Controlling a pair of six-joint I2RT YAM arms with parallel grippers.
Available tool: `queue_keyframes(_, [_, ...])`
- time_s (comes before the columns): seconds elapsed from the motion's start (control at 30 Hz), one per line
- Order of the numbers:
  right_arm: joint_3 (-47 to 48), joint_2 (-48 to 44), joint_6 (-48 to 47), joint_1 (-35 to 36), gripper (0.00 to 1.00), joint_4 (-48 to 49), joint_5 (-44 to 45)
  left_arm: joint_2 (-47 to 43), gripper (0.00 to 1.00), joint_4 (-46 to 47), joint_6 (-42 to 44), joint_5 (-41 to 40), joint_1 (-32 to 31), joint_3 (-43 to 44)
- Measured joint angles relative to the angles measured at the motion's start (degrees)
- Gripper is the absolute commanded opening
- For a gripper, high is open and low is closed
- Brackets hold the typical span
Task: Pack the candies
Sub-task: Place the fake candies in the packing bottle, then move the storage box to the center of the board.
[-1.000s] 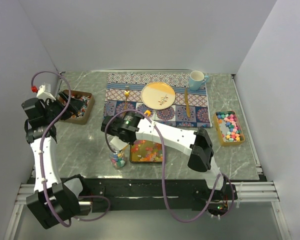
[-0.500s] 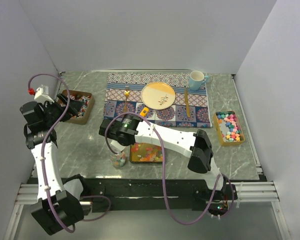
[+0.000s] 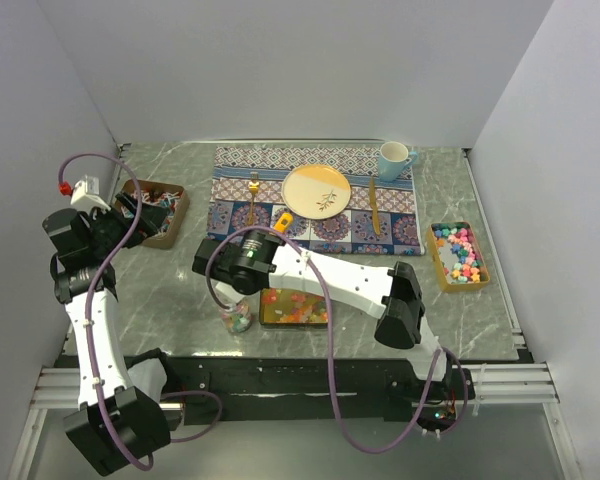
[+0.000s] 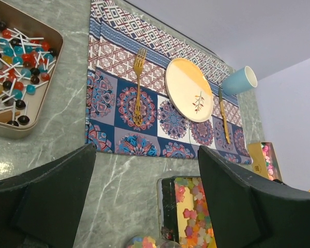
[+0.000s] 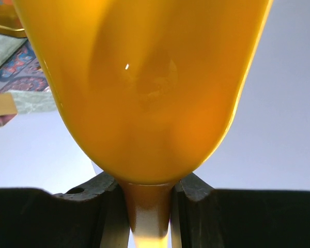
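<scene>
Two grippers over the last second, both logged against the candy tray (image 3: 293, 305)

1. Right gripper (image 3: 265, 238) has risen a little, still near the tray's back-left corner. The orange tip of the scoop (image 5: 144, 77) moved with it, and the arm link now lies across the tray's back rim. In the right wrist view the two fingers (image 5: 106, 206) pinch the scoop's narrow neck with no visible gap, and the bowl fills the lens against bare wall. Whether the bowl carries anything cannot be told from these views.

2. Left gripper (image 4: 147, 155) has stayed put, left of the tray and beside the lollipop box (image 3: 155, 210). Its fingers stand wide apart with nothing between them.

Candies (image 3: 295, 308): most lie loose in the tray as a mixed pink, orange, yellow and green layer. A smaller lot sits in the clear jar (image 3: 238, 318) just left of the tray's front-left corner; fill level not readable.

Reading: the scoop looks to be moving up and away from the jar, though a transfer may still be in hand, with the free arm out of the way. Packing judged far from finished, since the tray is well stocked. Risk: beads this small spill beside the narrow jar mouth if the tip-out is off centre
</scene>
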Motion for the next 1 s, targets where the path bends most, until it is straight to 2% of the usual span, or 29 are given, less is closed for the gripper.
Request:
queue_keyframes(0.1, [3.89,0.15,0.94,-0.02,0.00,0.07,-0.52,0.00,0.84,0.00,-0.46,0.39,0.02,0.00])
queue_keyframes(0.2, [7.65,0.02,3.39,-0.50,0.00,0.17,-1.95,0.13,0.76,0.00,-0.85,0.63,0.00,-0.07])
queue_keyframes(0.23, [7.89,-0.24,4.28,-0.81,0.00,0.33,-2.91,0.24,0.65,0.04,-0.90,0.90,0.00,-0.20])
queue_keyframes(0.3, [7.82,-1.03,7.23,-2.05,0.00,0.20,-5.68,1.11,0.49,0.02,-0.50,1.97,-0.15,-0.57])
queue_keyframes(0.33, [7.13,-1.73,9.51,-3.43,0.00,0.42,-8.13,1.73,0.33,-0.07,-0.48,2.43,-0.35,-0.66])
queue_keyframes(0.4, [4.76,-3.78,14.23,-7.13,0.00,0.44,-12.98,4.48,0.07,-0.68,1.64,4.17,-1.81,-0.42])
queue_keyframes(0.43, [3.48,-4.94,16.90,-9.88,0.00,0.33,-16.04,6.05,0.01,-1.55,2.45,4.85,-2.99,-0.02])
queue_keyframes(0.53, [-0.63,-8.68,25.66,-20.06,0.00,0.90,-25.33,11.91,0.01,-6.10,8.83,6.21,-9.29,2.73])
queue_keyframes(0.67, [-5.73,-14.27,36.83,-34.40,0.00,4.22,-36.39,19.28,0.02,-15.02,23.43,6.56,-18.84,8.90])
queue_keyframes(0.7, [-6.60,-15.78,38.88,-37.51,0.00,4.98,-38.47,21.42,0.21,-17.73,28.04,6.67,-20.39,10.67])
queue_keyframes(0.73, [-7.28,-17.22,40.46,-39.78,0.00,5.44,-39.60,24.00,0.32,-20.74,32.65,6.64,-21.31,12.52])
queue_keyframes(0.83, [-8.72,-20.90,43.45,-42.60,0.00,6.19,-43.01,32.39,0.50,-28.89,43.87,5.42,-24.02,17.75])
queue_keyframes(0.9, [-8.83,-22.43,44.74,-43.60,0.00,6.32,-45.18,36.65,0.64,-30.77,46.82,2.91,-27.04,19.67])
queue_keyframes(1.0, [-8.83,-23.30,45.94,-45.70,0.00,6.60,-47.50,39.67,0.70,-30.23,45.72,-2.12,-33.46,20.15])
